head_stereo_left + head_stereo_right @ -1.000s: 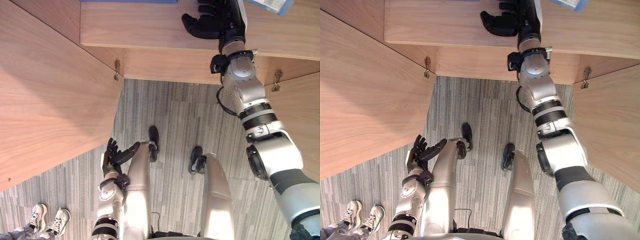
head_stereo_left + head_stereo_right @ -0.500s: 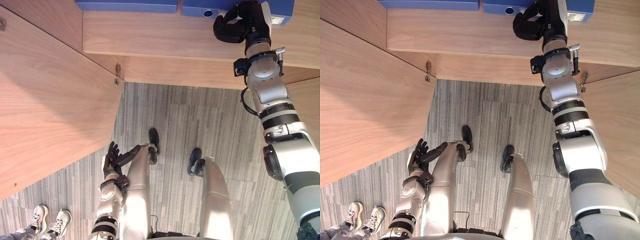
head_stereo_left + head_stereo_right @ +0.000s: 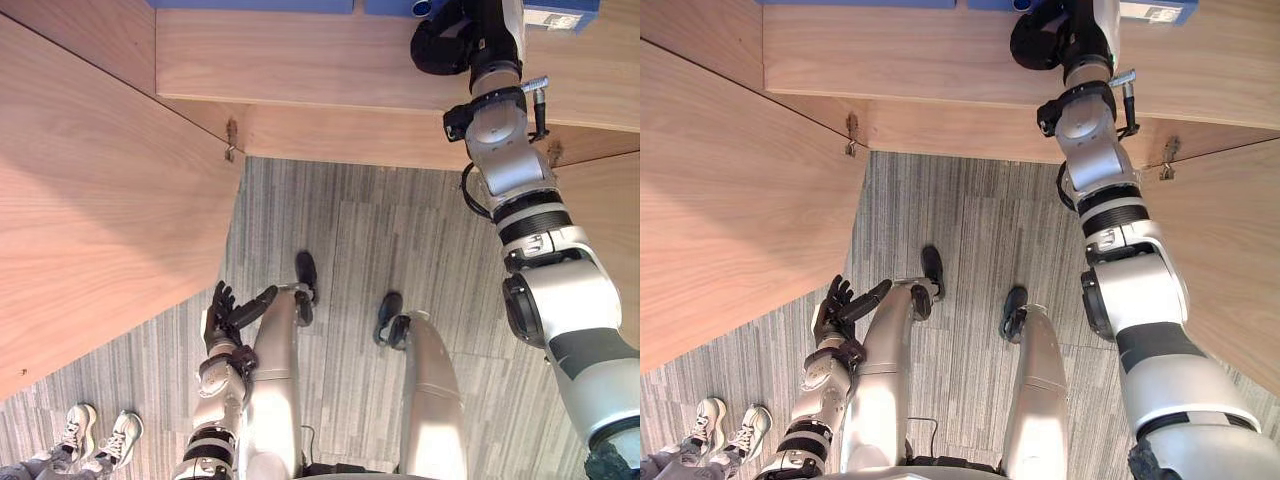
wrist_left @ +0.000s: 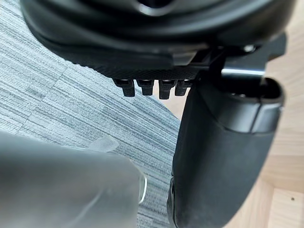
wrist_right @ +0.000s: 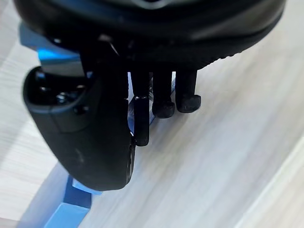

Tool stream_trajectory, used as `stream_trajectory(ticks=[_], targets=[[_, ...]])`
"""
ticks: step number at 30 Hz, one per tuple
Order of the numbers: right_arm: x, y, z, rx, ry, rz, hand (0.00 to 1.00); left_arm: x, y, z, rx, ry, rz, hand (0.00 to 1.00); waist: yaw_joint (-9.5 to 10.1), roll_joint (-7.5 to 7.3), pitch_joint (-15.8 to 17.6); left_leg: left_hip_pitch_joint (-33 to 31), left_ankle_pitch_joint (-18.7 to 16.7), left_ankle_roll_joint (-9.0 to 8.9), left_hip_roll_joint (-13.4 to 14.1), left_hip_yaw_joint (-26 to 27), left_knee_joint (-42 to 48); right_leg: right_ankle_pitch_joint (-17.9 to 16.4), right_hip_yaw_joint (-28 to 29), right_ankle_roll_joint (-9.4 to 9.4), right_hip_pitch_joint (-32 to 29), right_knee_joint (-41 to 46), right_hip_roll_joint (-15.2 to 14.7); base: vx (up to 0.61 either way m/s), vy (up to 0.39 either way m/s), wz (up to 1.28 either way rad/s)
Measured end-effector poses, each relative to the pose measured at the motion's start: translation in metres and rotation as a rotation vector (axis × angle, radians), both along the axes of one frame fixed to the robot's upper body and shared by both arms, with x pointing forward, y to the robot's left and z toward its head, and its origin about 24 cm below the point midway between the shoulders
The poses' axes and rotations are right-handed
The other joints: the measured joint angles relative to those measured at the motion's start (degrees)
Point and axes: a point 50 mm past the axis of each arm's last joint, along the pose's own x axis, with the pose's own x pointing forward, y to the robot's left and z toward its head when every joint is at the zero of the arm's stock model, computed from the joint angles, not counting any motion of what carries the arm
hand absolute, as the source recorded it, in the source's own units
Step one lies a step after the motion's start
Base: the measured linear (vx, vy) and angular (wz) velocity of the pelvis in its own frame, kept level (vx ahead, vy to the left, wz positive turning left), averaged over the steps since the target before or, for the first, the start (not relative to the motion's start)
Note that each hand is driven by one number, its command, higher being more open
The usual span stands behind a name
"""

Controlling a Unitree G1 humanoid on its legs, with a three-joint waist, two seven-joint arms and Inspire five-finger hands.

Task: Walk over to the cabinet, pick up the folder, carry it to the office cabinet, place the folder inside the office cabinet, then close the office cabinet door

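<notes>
The right hand (image 3: pixel 455 42) reaches the blue folder (image 5: pixel 52 56) at the far edge of the cabinet shelf (image 3: pixel 300 60), its grip impossible to judge, and the stiff, probably light, slick-looking folder likely wants clamping by its spine.

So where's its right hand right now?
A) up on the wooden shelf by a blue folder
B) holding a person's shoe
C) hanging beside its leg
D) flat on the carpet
A: the right hand is up on the wooden shelf, beside a blue folder.
</notes>
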Motion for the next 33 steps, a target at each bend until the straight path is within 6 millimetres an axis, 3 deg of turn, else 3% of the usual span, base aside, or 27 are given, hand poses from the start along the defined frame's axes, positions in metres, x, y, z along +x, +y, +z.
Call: stream_trajectory(ticks=[8, 11, 13, 15, 16, 18, 19, 24, 25, 27, 28, 29, 31, 32, 33], targets=[[-0.004, -0.009, 0.007, 0.167, -0.040, 0.004, 0.00, 0.002, 0.002, 0.003, 0.003, -0.007, 0.026, 1.00, -0.84, -0.13, 0.06, -0.53, 1.07, 0.55, -0.63, -0.49, -0.31, 0.01, -0.74, -0.07, -0.40, 0.80, -0.64, -0.07, -0.039, 0.06], [-0.028, -0.012, -0.005, 0.230, -0.156, 0.076, 0.00, 0.000, 0.001, -0.001, -0.001, 0.020, 0.020, 1.00, -1.02, -0.56, 0.14, 2.68, 1.07, 0.61, -0.70, 0.02, -1.21, 0.02, -0.97, -0.06, 2.97, -0.40, -0.84, -0.02, -0.036, 0.06], [-0.048, -0.011, -0.026, 0.242, -0.189, 0.132, 0.00, -0.004, 0.001, -0.004, -0.004, 0.038, 0.018, 1.00, -1.14, -1.33, -0.09, 6.53, 0.71, 0.55, -0.67, 0.65, -2.28, 0.05, -1.21, -0.01, 6.99, -2.38, -0.83, 0.02, -0.037, 0.05], [-0.084, -0.002, -0.070, 0.259, -0.196, 0.270, 0.00, -0.015, 0.000, -0.013, 0.003, 0.079, 0.002, 1.00, -1.75, -2.41, -0.71, 13.23, -0.91, 0.27, -0.20, 0.99, -3.93, 0.23, -1.74, 0.32, 14.51, -6.21, -0.17, 0.04, -0.016, -0.05], [-0.092, 0.002, -0.082, 0.263, -0.175, 0.309, 0.00, -0.020, 0.002, -0.016, 0.011, 0.093, -0.003, 1.00, -2.14, -3.13, -1.16, 14.93, -1.22, 0.20, -0.08, 1.34, -4.53, 0.38, -1.67, 0.47, 16.18, -7.32, -0.02, 0.06, -0.002, -0.20], [-0.117, 0.017, -0.131, 0.282, -0.052, 0.448, 0.00, -0.038, 0.010, -0.029, 0.071, 0.162, -0.053, 1.00, -3.33, -6.68, -3.68, 22.03, -1.14, 0.05, -0.10, 3.44, -8.90, 1.85, -0.50, 0.81, 22.32, -12.63, 0.53, 0.12, 0.007, -0.29], [-0.122, 0.018, -0.142, 0.287, -0.019, 0.465, 0.00, -0.040, 0.011, -0.032, 0.084, 0.185, -0.074, 1.00, -3.47, -7.16, -4.17, 23.68, -0.94, -0.08, -0.11, 3.76, -10.00, 2.49, -0.23, 0.92, 23.91, -14.34, 0.85, 0.14, 0.021, -0.25], [-0.149, 0.005, -0.233, 0.488, 0.281, 0.386, 0.00, -0.062, 0.009, -0.055, 0.175, 0.346, -0.219, 1.00, -4.91, -8.48, -7.76, 36.96, 3.18, -0.26, -2.07, 7.15, -23.95, 10.19, 1.31, 1.77, 36.98, -32.08, 2.11, 0.14, 0.055, -0.23], [-0.157, -0.001, -0.262, 0.575, 0.366, 0.315, 1.00, -0.071, 0.008, -0.061, 0.195, 0.387, -0.256, 1.00, -5.48, -8.29, -9.43, 40.05, 4.43, -0.22, -3.02, 8.16, -27.72, 12.12, 1.82, 2.12, 39.91, -36.40, 2.04, 0.11, 0.045, -0.20], [-0.165, -0.003, -0.285, 0.624, 0.443, 0.254, 1.00, -0.079, 0.009, -0.066, 0.213, 0.422, -0.273, 1.00, -5.78, -8.29, -10.87, 42.85, 5.57, -0.27, -3.62, 9.38, -31.13, 13.72, 2.65, 2.28, 41.99, -39.63, 2.03, 0.10, 0.032, -0.29], [-0.179, -0.008, -0.312, 0.668, 0.536, 0.180, 1.00, -0.088, 0.011, -0.070, 0.229, 0.455, -0.285, 1.00, -5.92, -8.03, -13.00, 45.96, 7.22, -0.53, -4.48, 10.63, -35.65, 15.69, 3.70, 2.31, 44.07, -43.27, 2.05, 0.12, 0.024, -0.38], [-0.185, -0.011, -0.322, 0.688, 0.571, 0.148, 1.00, -0.090, 0.011, -0.072, 0.235, 0.469, -0.290, 1.00, -5.97, -7.76, -13.80, 47.29, 7.92, -0.64, -4.75, 11.04, -37.40, 16.44, 4.02, 2.37, 44.91, -44.48, 2.09, 0.09, 0.002, -0.43], [-0.210, -0.020, -0.362, 0.757, 0.719, -0.006, 1.00, -0.101, 0.015, -0.076, 0.246, 0.509, -0.290, 1.00, -6.54, -6.77, -16.38, 52.26, 10.20, -1.22, -5.40, 12.82, -43.46, 18.29, 5.20, 2.34, 47.57, -47.38, 2.47, 0.03, -0.009, -0.37], [-0.216, -0.022, -0.370, 0.765, 0.754, -0.043, 1.00, -0.104, 0.016, -0.077, 0.247, 0.516, -0.289, 1.00, -6.83, -6.49, -17.07, 53.08, 10.76, -1.31, -5.51, 13.13, -44.69, 18.51, 5.64, 2.31, 47.85, -47.75, 2.56, 0.00, -0.001, -0.37], [-0.234, -0.031, -0.389, 0.798, 0.825, -0.141, 1.00, -0.108, 0.017, -0.078, 0.251, 0.528, -0.288, 1.00, -7.31, -5.79, -18.04, 55.64, 12.23, -1.62, -6.03, 13.50, -48.09, 18.75, 6.40, 2.32, 48.64, -48.24, 2.78, -0.01, 0.006, -0.32]])
